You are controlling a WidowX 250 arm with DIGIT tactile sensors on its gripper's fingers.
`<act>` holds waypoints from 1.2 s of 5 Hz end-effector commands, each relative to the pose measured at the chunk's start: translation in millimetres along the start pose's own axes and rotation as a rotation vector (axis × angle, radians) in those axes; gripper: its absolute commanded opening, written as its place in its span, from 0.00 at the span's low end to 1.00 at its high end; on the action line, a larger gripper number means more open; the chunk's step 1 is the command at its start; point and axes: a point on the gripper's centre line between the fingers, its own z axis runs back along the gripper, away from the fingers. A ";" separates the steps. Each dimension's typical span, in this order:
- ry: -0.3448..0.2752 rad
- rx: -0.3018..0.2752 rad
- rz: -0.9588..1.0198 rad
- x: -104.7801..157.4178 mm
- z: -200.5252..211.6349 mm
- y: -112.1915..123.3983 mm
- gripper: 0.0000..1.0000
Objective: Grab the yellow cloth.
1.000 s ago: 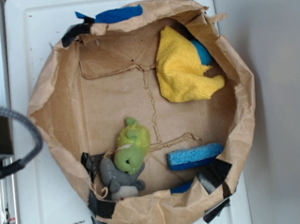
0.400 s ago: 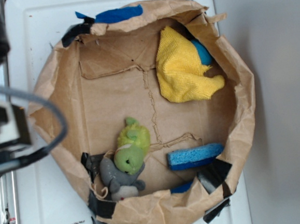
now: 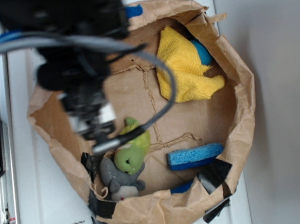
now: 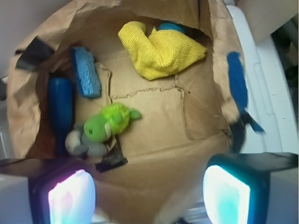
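The yellow cloth [image 3: 184,68] lies crumpled at the back right inside a round brown paper bin [image 3: 243,110]. In the wrist view the yellow cloth [image 4: 159,51] is at the top centre. My gripper [image 3: 96,124] hangs blurred over the bin's left side, well left of the cloth. In the wrist view my gripper [image 4: 149,196] is open and empty, its two glowing pads [image 4: 72,198] wide apart over the bin's near wall.
A yellow-green plush toy and a grey one lie at the bin's front left. A blue sponge [image 3: 195,156] lies at the front right. A blue object [image 3: 202,51] peeks from behind the cloth. The bin stands on a white surface [image 3: 43,213].
My arm has swung in from the left edge and now hangs over the bin's left side. The cloth, toys and sponge have not moved.
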 end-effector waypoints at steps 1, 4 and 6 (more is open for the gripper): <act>-0.171 -0.024 0.070 39.4 -16.2 2.7 1.00; -0.266 -0.011 0.044 50.2 -29.5 -6.3 1.00; -0.266 -0.011 0.044 50.2 -29.5 -6.3 1.00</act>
